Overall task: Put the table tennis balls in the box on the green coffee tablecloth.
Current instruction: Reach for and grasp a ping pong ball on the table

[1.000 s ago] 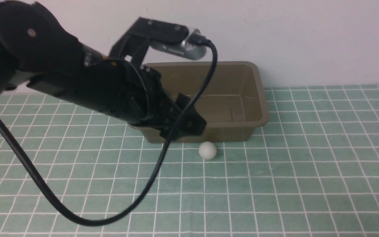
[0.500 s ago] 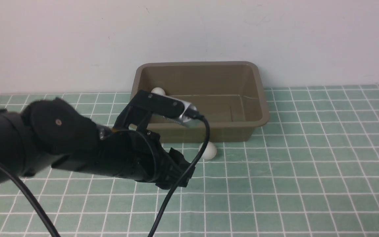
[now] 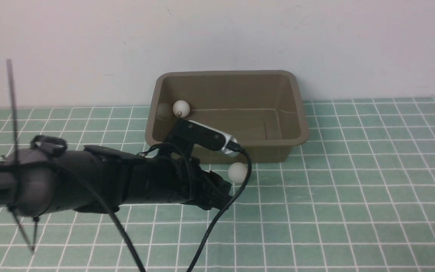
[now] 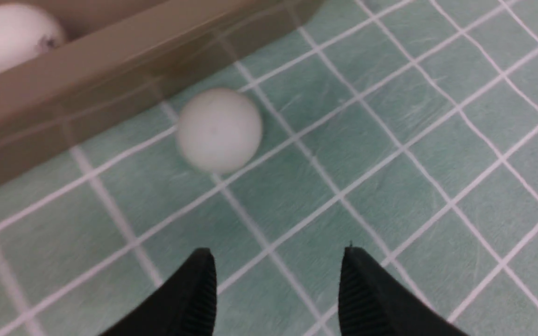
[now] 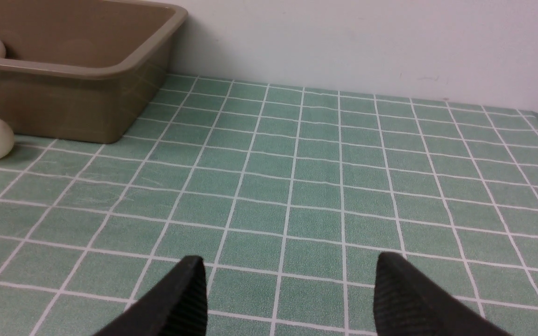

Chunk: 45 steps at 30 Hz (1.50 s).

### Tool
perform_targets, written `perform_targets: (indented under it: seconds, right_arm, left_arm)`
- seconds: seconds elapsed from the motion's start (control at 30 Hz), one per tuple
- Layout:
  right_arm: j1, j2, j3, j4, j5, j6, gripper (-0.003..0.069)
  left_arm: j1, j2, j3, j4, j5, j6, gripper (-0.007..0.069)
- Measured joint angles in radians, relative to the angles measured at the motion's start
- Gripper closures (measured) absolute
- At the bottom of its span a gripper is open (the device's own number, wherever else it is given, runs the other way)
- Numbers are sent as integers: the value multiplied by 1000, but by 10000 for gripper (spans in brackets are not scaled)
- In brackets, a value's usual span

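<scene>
White table tennis ball (image 3: pixel 238 172) loose on the green checked tablecloth (image 3: pixel 353 189), just beside the near wall of the olive-brown box (image 3: pixel 301 126), a little below the centre of the front view.

A second ball (image 3: pixel 181 108) sits inside the box at its upper-left corner; the rest of the box floor looks bare, and no third ball shows anywhere. The left tool (image 4: pixel 277 261) hangs low over the cloth, short of the loose ball, jaws partly spread with nothing between them. The right tool (image 5: pixel 287 270), likewise parted and empty, is well apart over bare cloth. The ball is light and round, so a fingertip that clips it before the jaws close would likely send it rolling along the wall. The wall itself may also block the far finger.
</scene>
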<state>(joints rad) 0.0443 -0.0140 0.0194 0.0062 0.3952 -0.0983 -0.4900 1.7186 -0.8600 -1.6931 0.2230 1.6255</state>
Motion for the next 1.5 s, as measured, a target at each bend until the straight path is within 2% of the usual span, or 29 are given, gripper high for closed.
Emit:
perform_targets:
  seconds: [0.07,0.2,0.43,0.5,0.83,1.37,1.43,1.5]
  right_arm:
    - [0,0,0,0,0,0,218]
    - [0,0,0,0,0,0,218]
    - [0,0,0,0,0,0,218]
    - [0,0,0,0,0,0,218]
    - [0,0,0,0,0,0,218]
    - [0,0,0,0,0,0,218]
    - [0,0,0,0,0,0,218]
    - [0,0,0,0,0,0,218]
  left_arm:
    - [0,45,-38,-15,41,39,290]
    - [0,107,-87,-21,67,40,253]
    - [0,148,-132,-21,67,40,75]
    - [0,148,-144,-22,67,40,49]
    - [0,188,-193,-24,6,40,40]
    - [0,326,-289,-25,26,39,40]
    - [0,337,-297,-25,26,39,46]
    - [0,343,-299,-25,26,30,88]
